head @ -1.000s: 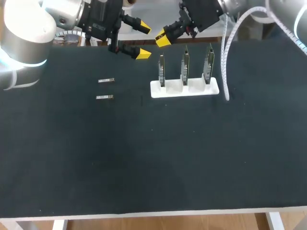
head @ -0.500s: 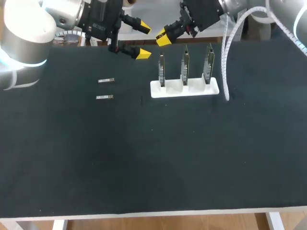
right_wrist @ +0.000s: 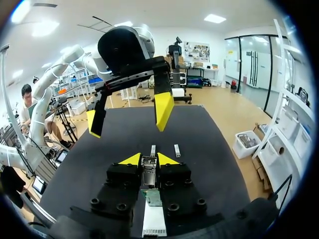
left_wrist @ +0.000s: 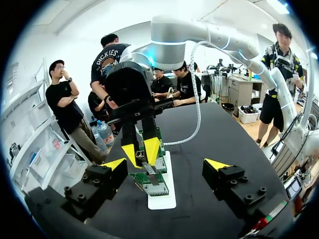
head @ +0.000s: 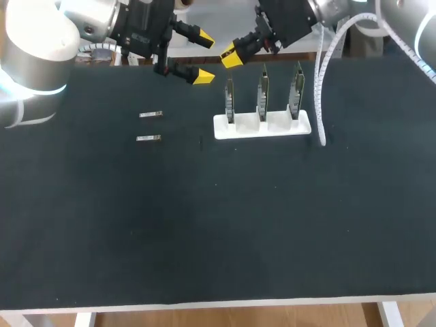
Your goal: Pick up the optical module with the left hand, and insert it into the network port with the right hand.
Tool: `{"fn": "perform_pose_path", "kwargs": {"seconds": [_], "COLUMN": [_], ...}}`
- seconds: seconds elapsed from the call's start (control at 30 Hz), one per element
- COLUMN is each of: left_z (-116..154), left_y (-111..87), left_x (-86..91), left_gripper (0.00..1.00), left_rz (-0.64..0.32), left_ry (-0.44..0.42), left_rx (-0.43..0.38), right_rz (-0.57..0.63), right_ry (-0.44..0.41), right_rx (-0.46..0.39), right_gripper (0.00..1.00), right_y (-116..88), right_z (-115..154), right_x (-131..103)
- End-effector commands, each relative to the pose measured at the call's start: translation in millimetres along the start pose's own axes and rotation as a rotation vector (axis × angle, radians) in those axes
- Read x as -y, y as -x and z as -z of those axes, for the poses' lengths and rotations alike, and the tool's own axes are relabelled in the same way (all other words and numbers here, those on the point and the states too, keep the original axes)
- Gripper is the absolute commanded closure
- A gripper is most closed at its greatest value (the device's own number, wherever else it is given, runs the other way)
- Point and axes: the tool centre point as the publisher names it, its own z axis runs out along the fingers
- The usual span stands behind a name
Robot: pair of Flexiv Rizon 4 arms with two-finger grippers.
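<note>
Clearly slim, metallic optical module (right_wrist: 148, 173).

The left gripper (left_wrist: 166, 165) is seen with its yellow-tipped fingers spread wide above the black table (left_wrist: 224, 124). Just ahead, green circuit boards (left_wrist: 149, 180) are carried upright in a white holder (left_wrist: 162, 199). The right gripper (left_wrist: 142, 151) is held over them, closed on a small optical module (left_wrist: 144, 162).

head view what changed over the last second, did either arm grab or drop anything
Very little. The right gripper, its fingers shut on an optical module, stayed in place, and only its cable shifted slightly. Nothing was taken or let go. The left gripper stayed open in place. The far loose module and near loose module did not move.
</note>
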Motion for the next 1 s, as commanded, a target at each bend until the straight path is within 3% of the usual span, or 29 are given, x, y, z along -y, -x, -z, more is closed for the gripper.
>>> {"fn": "perform_pose_path", "kwargs": {"seconds": [0.03, 1.0], "left_z": [-0.3, -0.3], "left_y": [0.9, 0.9], "left_x": [-1.1, -1.1], "left_gripper": [0.00, 0.00], "left_rz": [0.001, 0.001], "left_ry": [-0.002, -0.002], "left_rx": [-0.005, -0.005], "right_rz": [-0.001, -0.006], "right_ry": [0.014, 0.030], "right_rx": [-0.002, -0.012], "right_gripper": [1.00, 1.00], "right_y": [1.7, -1.7], "right_z": [0.9, -0.3], "right_x": [10.0, 11.5]}}
